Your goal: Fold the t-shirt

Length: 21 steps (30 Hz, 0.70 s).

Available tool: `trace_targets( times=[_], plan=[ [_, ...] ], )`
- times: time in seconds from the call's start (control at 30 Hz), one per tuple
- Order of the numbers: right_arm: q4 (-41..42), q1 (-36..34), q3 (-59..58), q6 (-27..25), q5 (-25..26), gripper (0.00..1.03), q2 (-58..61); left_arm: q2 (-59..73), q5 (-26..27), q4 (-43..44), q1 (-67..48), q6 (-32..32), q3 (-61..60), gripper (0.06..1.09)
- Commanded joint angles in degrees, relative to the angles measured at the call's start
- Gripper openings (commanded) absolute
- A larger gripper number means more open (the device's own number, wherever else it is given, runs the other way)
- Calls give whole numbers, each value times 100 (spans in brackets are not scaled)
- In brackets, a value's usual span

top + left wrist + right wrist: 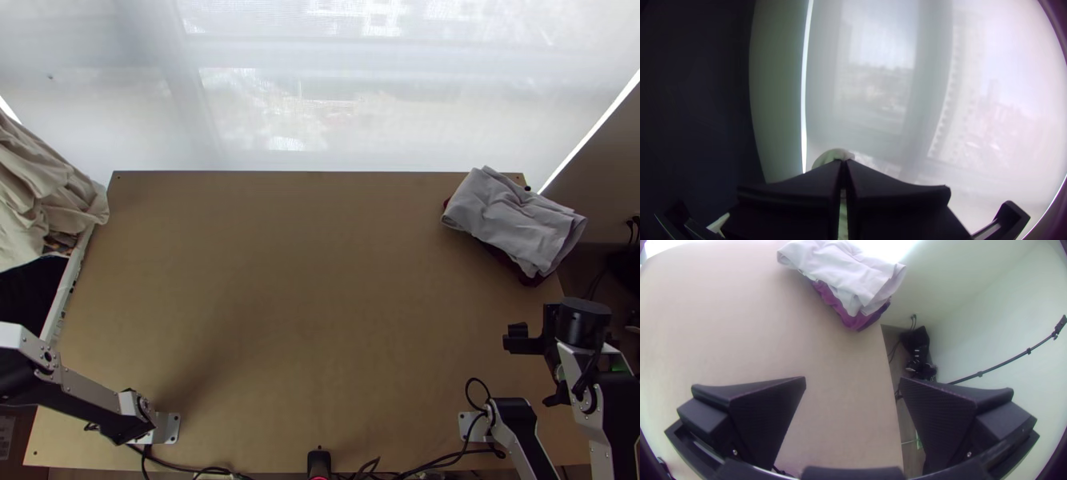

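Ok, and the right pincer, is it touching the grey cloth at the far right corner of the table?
Apart. The right wrist view shows bare tabletop between the open right pincer and the grey cloth.

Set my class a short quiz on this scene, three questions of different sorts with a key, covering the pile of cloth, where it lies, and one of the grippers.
1. True or false: the grey cloth lies on top of a dark red cloth.

2. Multiple choice: which part of the table does this pile lie on, as seen from the top view?
a) the near left corner
b) the far right corner
c) the middle

3. Fill in the missing word, "apart" or "together": the fingers of the right gripper are ____.

Key: 1. true; 2. b; 3. apart
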Motion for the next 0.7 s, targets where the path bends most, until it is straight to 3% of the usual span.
trace_targets(
  times=[0.0, 0.17, 0.37, 0.67],
  plan=[
    [-94, 10, -40, -8, 3, 98, -197, -1015, 1, 877, -939, 205, 10, 10],
    [-182, -16, -31, 1, 3, 98, -285, -1375, 1, 912, -2407, 442, -26, 10],
    [-349, -43, 40, -8, 11, 98, -390, -1463, 1, -28, -4719, 583, -193, 10],
    [-569, -254, 127, -17, 11, 98, -575, -1472, -139, -599, -7645, 583, -1511, 10]
  ],
)
